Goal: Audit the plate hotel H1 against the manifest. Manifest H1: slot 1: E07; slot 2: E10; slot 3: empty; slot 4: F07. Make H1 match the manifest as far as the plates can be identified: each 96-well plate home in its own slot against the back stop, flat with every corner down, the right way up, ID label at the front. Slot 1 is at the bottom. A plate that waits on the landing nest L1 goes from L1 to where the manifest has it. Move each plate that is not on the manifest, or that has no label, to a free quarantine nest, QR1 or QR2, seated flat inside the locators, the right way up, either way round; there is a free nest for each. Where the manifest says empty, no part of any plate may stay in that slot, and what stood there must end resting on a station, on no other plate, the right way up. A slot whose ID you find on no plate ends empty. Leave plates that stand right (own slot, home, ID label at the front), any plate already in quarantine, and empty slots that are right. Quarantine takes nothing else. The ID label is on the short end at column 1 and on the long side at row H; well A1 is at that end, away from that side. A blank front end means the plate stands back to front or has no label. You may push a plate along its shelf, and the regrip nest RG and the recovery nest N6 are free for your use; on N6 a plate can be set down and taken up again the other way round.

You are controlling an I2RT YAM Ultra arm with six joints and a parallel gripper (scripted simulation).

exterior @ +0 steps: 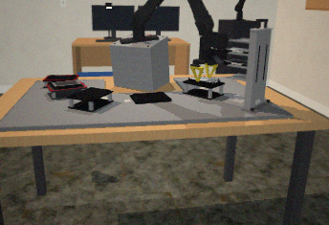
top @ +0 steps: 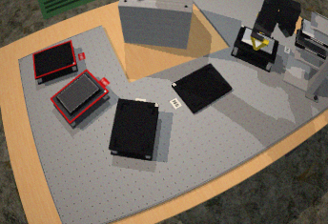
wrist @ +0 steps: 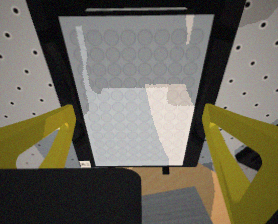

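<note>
My gripper is open, its yellow fingers spread wide and empty. It hangs just above a pale 96-well plate that lies flat on the black regrip nest. In the wrist view the fingers stand on either side of the plate's long sides without touching it. I cannot read a label on this plate. The plate hotel stands just right of the nest, its shelves dark; I cannot tell the plates in it apart.
Two red-framed quarantine nests stand at the left: the far one looks bare, the near one holds a grey plate. A black raised nest and a flat black pad lie mid-table. The grey arm pedestal stands behind.
</note>
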